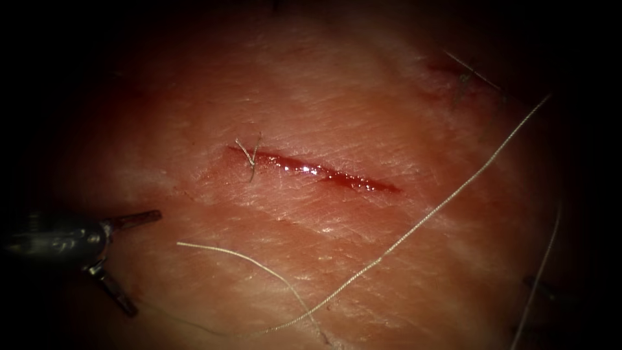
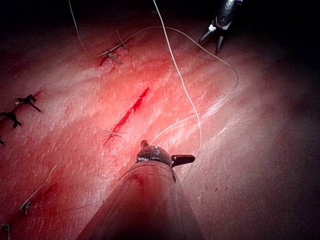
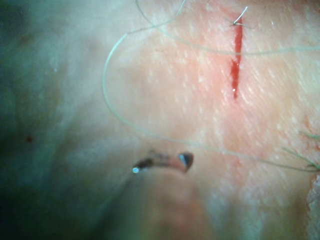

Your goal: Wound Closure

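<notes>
The cut (image 1: 314, 170) is a narrow slanting slit in the pale pink tissue (image 1: 363, 272), wet and glistening with red fluid (image 1: 304, 168) along its length. A stitch (image 1: 249, 155) with short upstanding thread ends crosses the end of the cut nearest the left tool (image 1: 129, 259); the rest of the cut gapes.

The left tool stands off to the left of the cut, its two jaws spread wide apart and holding nothing. Just beyond its jaws a long pale thread (image 1: 414, 227) lies loose over the tissue, sweeping away to the right of the cut, with a free end (image 1: 181, 244) resting on the skin not far from the upper jaw.

In the left wrist view the right tool (image 2: 216, 39) hangs past the far end of the cut, jaws parted and empty, the thread looping close beneath it. In its own wrist view the right tool's tips (image 3: 162, 161) are blurred, though they seem to be apart.

I cannot make out the needle anywhere along the thread. Older stitches (image 2: 20, 107) show at the dark edge of the tissue, hard to read.
</notes>
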Tool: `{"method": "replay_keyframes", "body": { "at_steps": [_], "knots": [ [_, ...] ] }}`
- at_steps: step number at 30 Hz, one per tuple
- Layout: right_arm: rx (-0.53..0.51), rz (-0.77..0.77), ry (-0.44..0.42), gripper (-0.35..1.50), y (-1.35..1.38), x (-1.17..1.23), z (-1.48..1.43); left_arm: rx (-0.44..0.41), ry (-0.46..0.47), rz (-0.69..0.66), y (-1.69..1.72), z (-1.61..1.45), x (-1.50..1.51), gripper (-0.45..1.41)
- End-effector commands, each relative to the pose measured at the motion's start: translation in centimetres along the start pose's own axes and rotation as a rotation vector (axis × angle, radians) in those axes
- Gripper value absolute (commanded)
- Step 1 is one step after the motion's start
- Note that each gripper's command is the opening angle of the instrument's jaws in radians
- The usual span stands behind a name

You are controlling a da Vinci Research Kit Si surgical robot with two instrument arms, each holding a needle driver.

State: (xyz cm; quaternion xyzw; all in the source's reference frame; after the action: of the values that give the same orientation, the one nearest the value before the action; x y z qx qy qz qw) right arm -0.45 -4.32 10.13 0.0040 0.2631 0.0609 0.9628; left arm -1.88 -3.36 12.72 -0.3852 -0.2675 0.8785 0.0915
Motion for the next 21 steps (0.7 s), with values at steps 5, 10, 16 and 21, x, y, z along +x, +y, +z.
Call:
{"method": "replay_keyframes", "body": {
  "at_steps": [5,10,16,21],
  "knots": [
    [-0.111,-0.067,-0.149,1.25,0.38,-0.13,-0.45,-0.029,-0.094,0.029,0.13,0.42,-0.14,1.20],
    [-0.220,-0.082,-0.212,1.25,0.79,-0.17,-0.66,-0.065,-0.163,0.063,0.24,0.63,-0.31,1.20],
    [-0.298,-0.029,-0.200,1.25,1.14,-0.12,-0.78,-0.085,-0.272,0.054,0.28,0.86,-0.60,0.86],
    [-0.291,-0.008,-0.140,1.23,1.12,0.05,-0.78,-0.114,-0.342,0.070,0.25,0.90,-0.79,-0.45]
  ]
}}
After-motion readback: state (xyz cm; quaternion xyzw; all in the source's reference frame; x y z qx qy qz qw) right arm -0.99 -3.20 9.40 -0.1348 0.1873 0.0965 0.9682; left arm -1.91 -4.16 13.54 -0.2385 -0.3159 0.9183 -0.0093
